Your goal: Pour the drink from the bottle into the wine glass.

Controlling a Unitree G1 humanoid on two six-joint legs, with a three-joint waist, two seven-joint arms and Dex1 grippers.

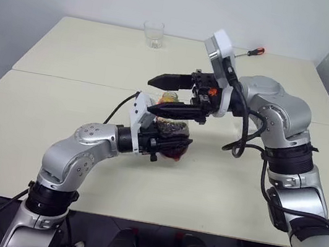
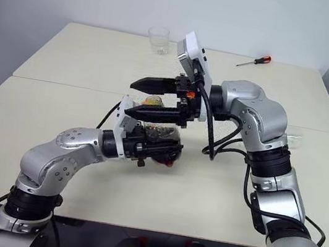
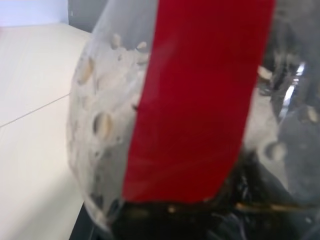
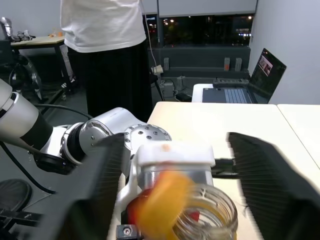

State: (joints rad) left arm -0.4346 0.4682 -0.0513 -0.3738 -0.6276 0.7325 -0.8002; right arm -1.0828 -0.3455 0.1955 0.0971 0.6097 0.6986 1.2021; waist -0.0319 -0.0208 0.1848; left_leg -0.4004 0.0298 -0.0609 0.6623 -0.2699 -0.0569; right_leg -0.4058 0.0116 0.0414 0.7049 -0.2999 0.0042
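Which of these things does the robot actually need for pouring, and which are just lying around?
In use: bottle, the drink in it, left end effector holding it, right end effector open by its mouth.
Lying about: tumbler, screwdriver.

Top centre: clear tumbler [image 1: 153, 34] on far cream table [image 1: 70, 46], red-handled screwdriver [image 1: 251, 52] upper right; laptop [image 4: 252, 82] and standing person [image 4: 107, 50] off to the left.

Two arms crowd the table's [image 1: 36, 141] middle: the left gripper [image 1: 171, 142] clamps the bottle [image 1: 171, 121], the right gripper [image 1: 166, 92] spread wide around its neck. A tumbler [image 1: 153, 34] and screwdriver [image 1: 251, 51] stand well apart along the far edge, with bare tabletop on both sides
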